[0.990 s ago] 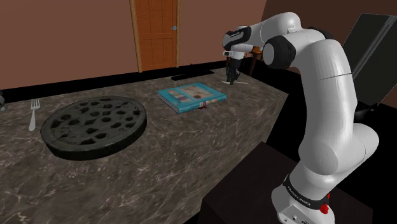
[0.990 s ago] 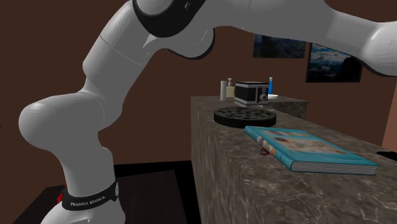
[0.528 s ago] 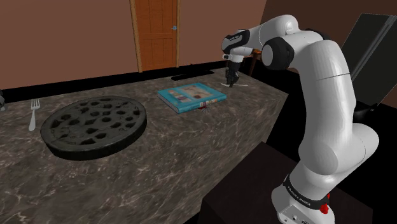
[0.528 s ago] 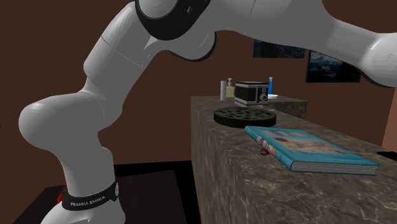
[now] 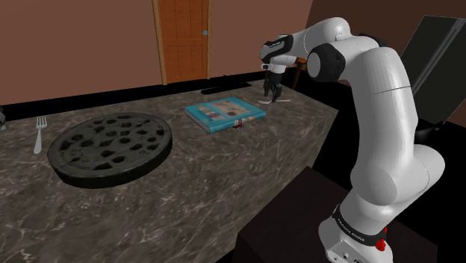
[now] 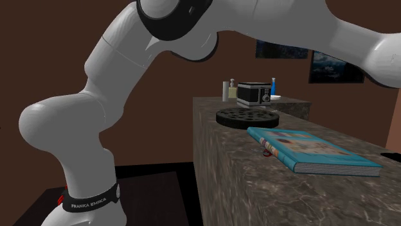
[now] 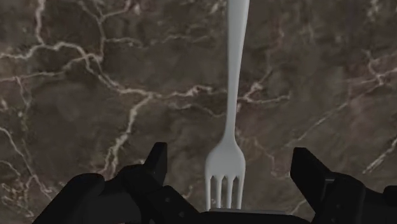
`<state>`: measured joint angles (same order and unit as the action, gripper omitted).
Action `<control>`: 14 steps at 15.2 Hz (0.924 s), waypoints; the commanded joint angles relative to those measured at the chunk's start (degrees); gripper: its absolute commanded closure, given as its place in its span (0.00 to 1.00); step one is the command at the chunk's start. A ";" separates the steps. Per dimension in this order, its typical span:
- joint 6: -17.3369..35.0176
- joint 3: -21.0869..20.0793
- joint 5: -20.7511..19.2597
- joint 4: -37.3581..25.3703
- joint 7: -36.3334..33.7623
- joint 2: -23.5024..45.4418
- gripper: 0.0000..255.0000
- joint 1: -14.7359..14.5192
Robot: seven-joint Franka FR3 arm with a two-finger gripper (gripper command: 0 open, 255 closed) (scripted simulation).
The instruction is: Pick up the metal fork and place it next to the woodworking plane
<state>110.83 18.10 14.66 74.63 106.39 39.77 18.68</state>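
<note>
Since a second ago the gripper point(image 5: 273, 91) has sunk slightly toward the counter point(image 5: 194, 202), and its fingers, close together then, now stand spread. Nearest in the shoulder view, the white arm point(image 5: 384, 127) rises from the dark stand point(image 5: 287, 220) at lower right. It bends high up and reaches toward that view's left, the wrist turned so the hand points straight down over the far corner of the marbled counter.

In the wrist view the gripper point(image 7: 229, 154) is wide open: its two black fingers point(image 7: 156, 159) stand well apart and touch nothing. The pale fork point(image 7: 230, 127) lies flat on the stone between them, tines toward the hand and handle running away from it, clear of both fingers.

Near the gripper, toward the shoulder view's left, a teal book point(image 5: 225, 113) lies flat on the counter. Farther left sits a black round perforated disc point(image 5: 110, 148). A second fork point(image 5: 39, 134) lies just past it near the counter's end, well apart from the gripper. Behind the counter a brown wooden door point(image 5: 184, 41) stands in the reddish wall. In the second exterior view a black boxy appliance point(image 6: 252, 94) stands beyond the disc.
</note>
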 commanded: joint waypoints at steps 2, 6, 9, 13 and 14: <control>0.00 0.00 0.00 0.00 0.00 0.00 0.00 0.00; -6.31 0.42 -0.66 -4.98 -0.61 -1.46 0.00 0.50; -6.31 0.42 -0.66 -4.98 -0.61 -1.46 0.00 0.50; -6.31 0.42 -0.66 -4.98 -0.61 -1.45 0.00 0.50; -6.31 0.42 -0.66 -4.98 -0.61 -1.45 0.00 0.50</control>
